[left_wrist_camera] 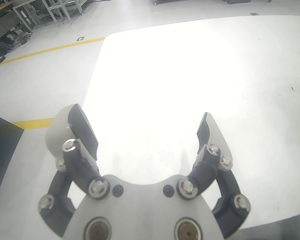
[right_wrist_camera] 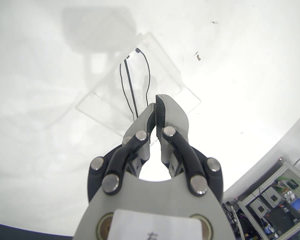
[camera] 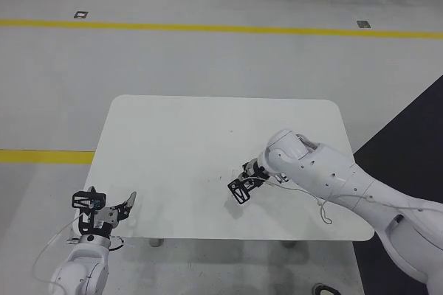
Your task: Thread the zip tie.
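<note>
The right gripper (right_wrist_camera: pixel 155 100) pinches the looped black zip tie (right_wrist_camera: pixel 130 86) over the clear plate (right_wrist_camera: pixel 165 73). Threading seems unfinished, and the left gripper (left_wrist_camera: pixel 140 111) is spread, well apart.

The white, round-cornered counter (camera: pixel 207 133) has a smooth top with a faint sheen and a few small dark scuffs. On it lies a clear, glossy square plastic plate (right_wrist_camera: pixel 110 101). The thin black zip tie (right_wrist_camera: pixel 130 88) over the plate looks like smooth, matt plastic. The left claw (left_wrist_camera: pixel 141 112) and the right claw (right_wrist_camera: pixel 156 101) have smooth pale grey shells (left_wrist_camera: pixel 218 136), black ribbed rubbery pads (left_wrist_camera: pixel 82 131), matt black links (left_wrist_camera: pixel 205 168) and bright polished metal pins (left_wrist_camera: pixel 98 188).
</note>
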